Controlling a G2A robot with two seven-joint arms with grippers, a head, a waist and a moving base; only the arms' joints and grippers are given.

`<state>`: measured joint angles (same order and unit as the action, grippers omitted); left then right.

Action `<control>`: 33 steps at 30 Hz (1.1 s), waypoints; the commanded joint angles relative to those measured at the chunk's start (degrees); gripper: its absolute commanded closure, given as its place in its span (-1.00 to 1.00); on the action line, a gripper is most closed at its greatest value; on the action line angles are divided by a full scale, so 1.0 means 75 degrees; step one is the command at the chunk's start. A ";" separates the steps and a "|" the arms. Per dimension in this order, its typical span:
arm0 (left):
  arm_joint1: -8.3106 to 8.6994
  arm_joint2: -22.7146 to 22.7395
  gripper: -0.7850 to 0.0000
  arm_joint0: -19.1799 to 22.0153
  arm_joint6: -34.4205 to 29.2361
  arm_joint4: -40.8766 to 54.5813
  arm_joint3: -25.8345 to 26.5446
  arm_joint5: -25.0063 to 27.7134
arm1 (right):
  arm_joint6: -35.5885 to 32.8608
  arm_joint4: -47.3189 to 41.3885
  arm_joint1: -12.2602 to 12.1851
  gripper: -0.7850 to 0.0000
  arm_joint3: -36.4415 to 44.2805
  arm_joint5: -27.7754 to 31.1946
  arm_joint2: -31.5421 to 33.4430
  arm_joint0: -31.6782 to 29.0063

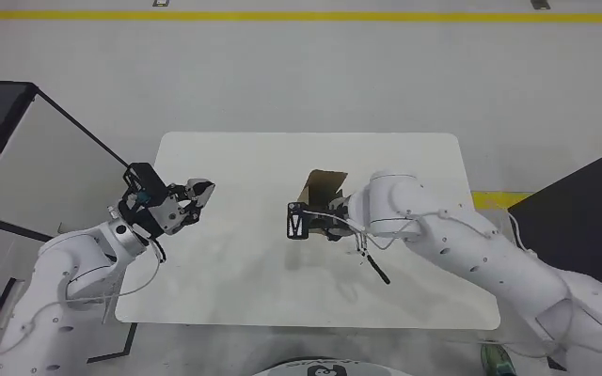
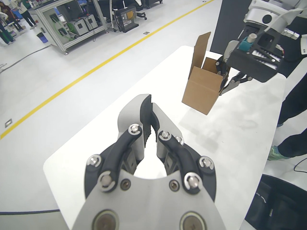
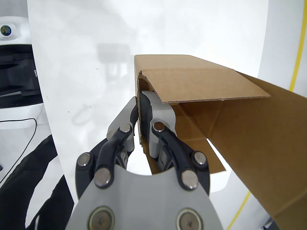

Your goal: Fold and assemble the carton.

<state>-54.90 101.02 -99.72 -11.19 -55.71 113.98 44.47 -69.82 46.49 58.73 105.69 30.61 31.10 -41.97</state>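
The right arm is extended low over the counter (image 1: pixel 245 273) from the right, wrist turned sideways, and the right gripper (image 3: pixel 139 114) has its fingers clamped on one wall of the cardboard carton (image 3: pixel 215 120). The carton is mid-counter, tilted, its flaps open and one standing up. It looks lifted just clear of the surface, though I can't be sure. The left arm is bent at the counter's left side. The left gripper (image 2: pixel 150 120) points towards the carton from well apart, its fingers pressed together on nothing.
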 commanded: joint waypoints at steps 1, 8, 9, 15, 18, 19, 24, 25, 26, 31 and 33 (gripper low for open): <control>0.0017 -0.0005 1.00 0.0082 -0.0095 0.0125 -0.0018 0.0190 | 0.0005 -0.0038 0.0014 1.00 0.0007 0.0027 0.0010 0.0024; 0.0017 -0.0005 1.00 0.0082 -0.0095 0.0125 -0.0018 0.0190 | 0.0005 -0.0038 0.0014 1.00 0.0007 0.0027 0.0010 0.0024; 0.0017 -0.0005 1.00 0.0082 -0.0095 0.0125 -0.0018 0.0190 | 0.0005 -0.0038 0.0014 1.00 0.0007 0.0027 0.0010 0.0024; 0.0003 0.0052 1.00 0.0222 0.0166 0.0131 -0.0688 -0.0067 | 0.0141 0.0106 0.0014 1.00 -0.0025 -0.0004 -0.0018 -0.0059; -0.0002 0.0108 1.00 0.0309 0.0431 0.0100 -0.1118 -0.0098 | 0.0283 0.0375 0.0053 1.00 -0.0122 0.0130 -0.0163 -0.0118; -0.0003 0.0128 1.00 0.0343 0.0527 0.0110 -0.1227 -0.0083 | 0.0323 0.0430 0.0079 1.00 -0.0167 0.0175 -0.0221 -0.0111; -0.0002 0.0192 1.00 0.0465 0.0800 0.0084 -0.1679 0.0015 | 0.0480 0.0699 0.0294 1.00 -0.0538 0.0345 -0.0608 0.0055; 0.0001 0.0197 1.00 0.0488 0.0821 0.0074 -0.1729 0.0051 | 0.0489 0.0744 0.0354 1.00 -0.0624 0.0332 -0.0694 0.0107; 0.0002 0.0207 1.00 0.0508 0.0846 0.0051 -0.1766 0.0070 | 0.0509 0.0760 0.0417 1.00 -0.0723 0.0313 -0.0778 0.0158; -0.0001 0.0187 0.87 0.0527 0.0953 -0.0015 -0.1846 0.0089 | 0.0424 0.0868 0.0760 1.00 -0.1176 0.0109 -0.1199 0.0410; -0.0004 0.0164 0.74 0.0526 0.0980 -0.0048 -0.1868 0.0086 | 0.0451 0.0872 0.0884 1.00 -0.1360 0.0070 -0.1328 0.0472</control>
<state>-54.93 102.31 -95.78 -3.90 -55.99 100.02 45.13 -66.52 53.03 65.08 95.98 31.19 21.42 -38.57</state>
